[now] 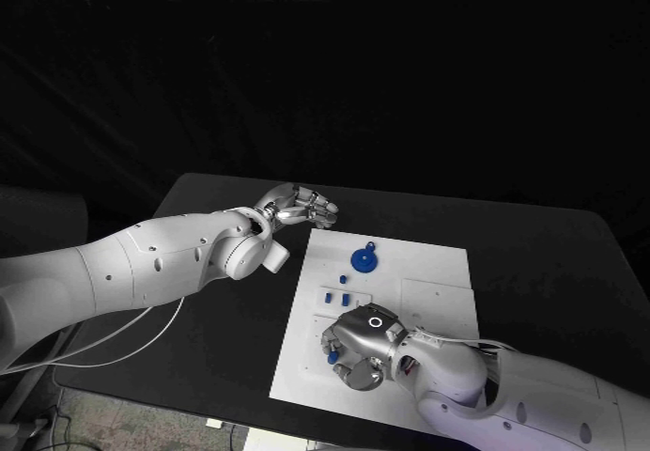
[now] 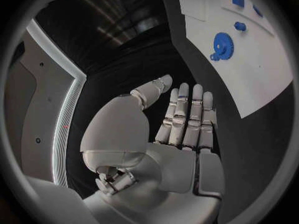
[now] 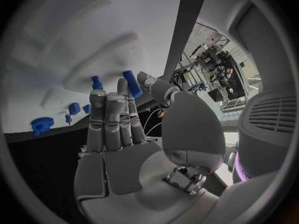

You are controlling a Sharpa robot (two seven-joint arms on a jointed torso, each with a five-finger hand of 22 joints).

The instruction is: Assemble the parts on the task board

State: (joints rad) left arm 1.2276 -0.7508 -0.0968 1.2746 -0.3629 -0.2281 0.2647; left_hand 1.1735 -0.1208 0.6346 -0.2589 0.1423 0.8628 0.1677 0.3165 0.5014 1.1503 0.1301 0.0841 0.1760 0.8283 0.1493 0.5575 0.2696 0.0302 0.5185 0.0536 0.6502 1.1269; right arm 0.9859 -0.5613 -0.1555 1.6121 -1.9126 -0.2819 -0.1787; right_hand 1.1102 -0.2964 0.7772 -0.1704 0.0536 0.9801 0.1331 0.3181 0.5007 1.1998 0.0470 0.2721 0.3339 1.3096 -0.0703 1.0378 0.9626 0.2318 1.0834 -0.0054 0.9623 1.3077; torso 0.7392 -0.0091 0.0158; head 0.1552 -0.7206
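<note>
Hovering over the near end of the white board (image 1: 407, 282), the right hand (image 1: 363, 346) has straight, bare fingers just short of two upright blue pegs (image 3: 131, 83); the left hand (image 1: 296, 209), flat and empty, waits off the far corner.

**No legible writing anywhere**

No word, number, brand or label can be read on the task board (image 1: 431, 282), on the blue parts (image 1: 363, 259), or on the black bench (image 1: 542, 254). The right hand (image 1: 365, 346) carries a small white ring mark on its back, a plain circle and not a letter or figure. The equipment at the rim of the right wrist view may bear lettering, but it is too small to tell.
</note>
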